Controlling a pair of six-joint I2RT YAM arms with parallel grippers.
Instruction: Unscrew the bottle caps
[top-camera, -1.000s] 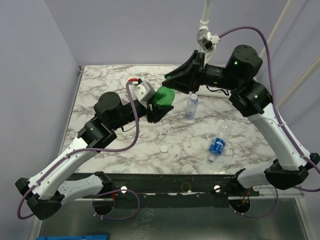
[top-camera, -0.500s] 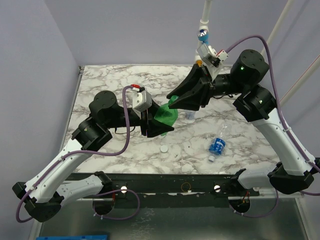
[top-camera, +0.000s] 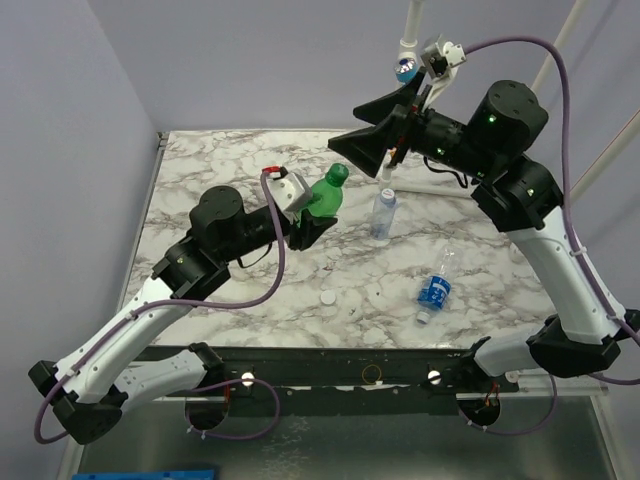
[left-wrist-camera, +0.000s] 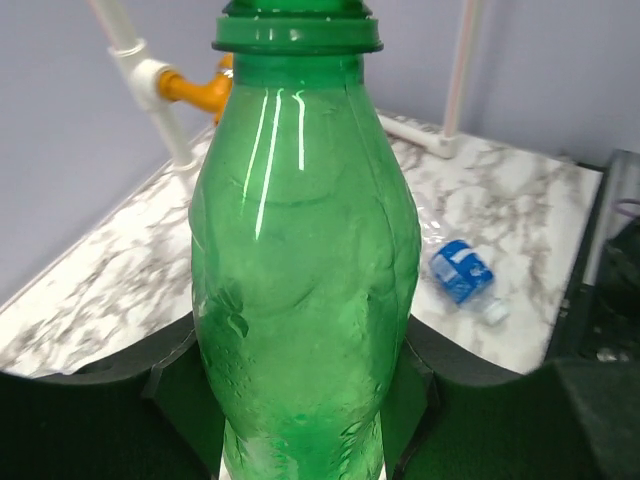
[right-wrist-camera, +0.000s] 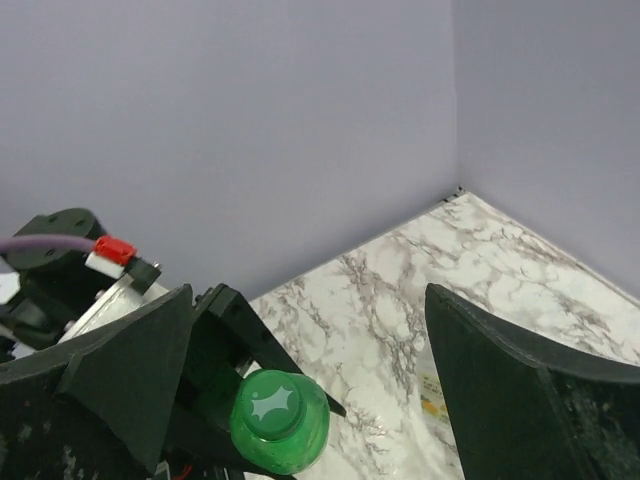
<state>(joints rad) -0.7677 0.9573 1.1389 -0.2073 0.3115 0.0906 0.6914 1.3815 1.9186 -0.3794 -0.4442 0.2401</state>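
Clearly the step in hand is the green one: the left gripper (top-camera: 315, 218) is clamped narrow around the lower body of the green bottle (left-wrist-camera: 300, 300), holding it clear of the surface (top-camera: 200, 170) with its neck leaning up and toward the other arm. That grip looks chosen to stop the bottle from turning while the top is twisted, and the lean offers the top to a gripper coming from above and behind

The green cap (right-wrist-camera: 278, 420) is still seated on the neck, so this bottle is not yet open. The right gripper (right-wrist-camera: 310, 300) stands wide and empty above the cap and apart from it; its wrist view shows the cap low between the two fingers. My reading is that it must come down and close on the cap for a turn, and how loose the cap is cannot be told

Elsewhere a small clear bottle (top-camera: 383, 213) stands near the middle of the surface, a blue-labelled bottle (top-camera: 434, 291) lies on its side nearer the arms' bases, and a white cap (top-camera: 327, 298) rests loose by the near edge, which suggests part of the job is done. The risk is the thin plastic slipping or squashing in the left hold under a firm twist
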